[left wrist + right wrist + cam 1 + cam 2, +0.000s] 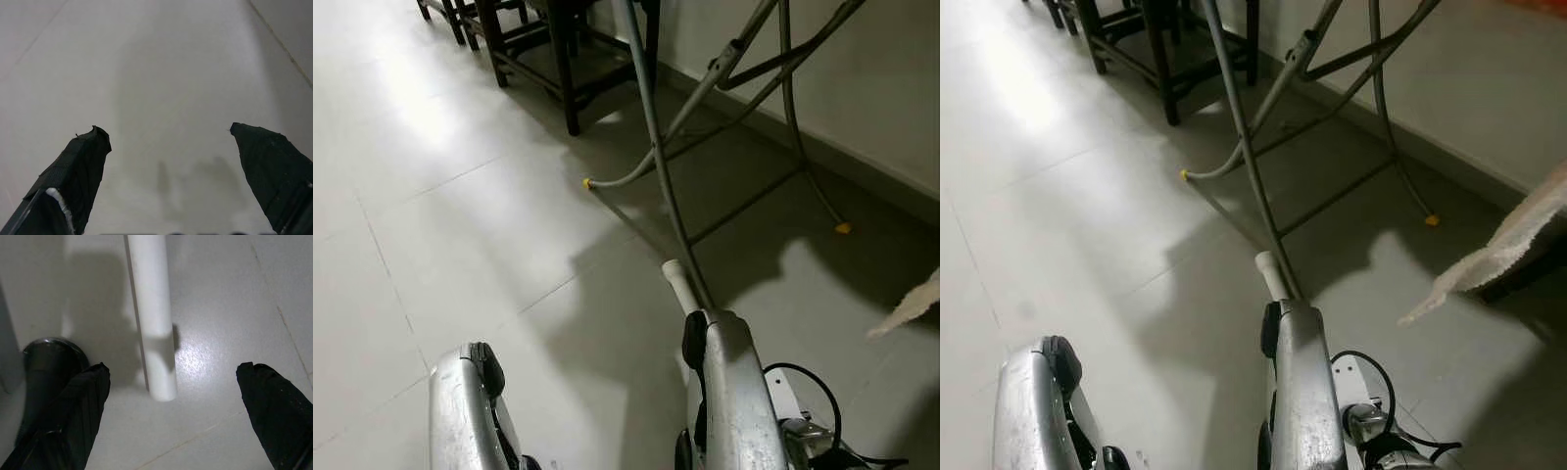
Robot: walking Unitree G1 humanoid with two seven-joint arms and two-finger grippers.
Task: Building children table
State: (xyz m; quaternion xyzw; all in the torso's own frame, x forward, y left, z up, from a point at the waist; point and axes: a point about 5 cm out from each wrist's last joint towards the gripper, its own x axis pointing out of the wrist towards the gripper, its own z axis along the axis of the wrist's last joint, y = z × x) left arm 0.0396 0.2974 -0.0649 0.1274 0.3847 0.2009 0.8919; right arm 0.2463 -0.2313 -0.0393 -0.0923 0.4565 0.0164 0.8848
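White round tube (679, 282), the table part, showed in the left eye view a little past the middle, toward 5 o'clock. It poked out just in front of the silver right arm (741, 392), which came up from 5 o'clock. The silver left arm (458, 411) sat low at 7 o'clock. A black cable (806, 373) looped beside the right arm. A thin grey metal frame (656, 147) stood on the pale shiny floor tiles (460, 215) from 12 o'clock to 3 o'clock. It had small yellow feet (586, 182). One of its bars ran down to the floor right beside the tube. Dark wooden furniture legs (566, 69) stood at 12 o'clock. A crumpled white sheet (911, 305) stuck in at 3 o'clock.

The right eye view showed the same things, with the sheet looking bigger at 3 o'clock.

In the left wrist view, the left gripper (166, 132) hung over bare floor. Its two black fingers (80, 166) were far apart and held nothing.

In the right wrist view, the right gripper (173, 369) also had its fingers (83, 401) far apart. The tube ran between them and ended about halfway. Neither finger touched it. I could not tell if the tube lay on the floor or was lifted. A dark round thing (46, 357) sat just by one finger.
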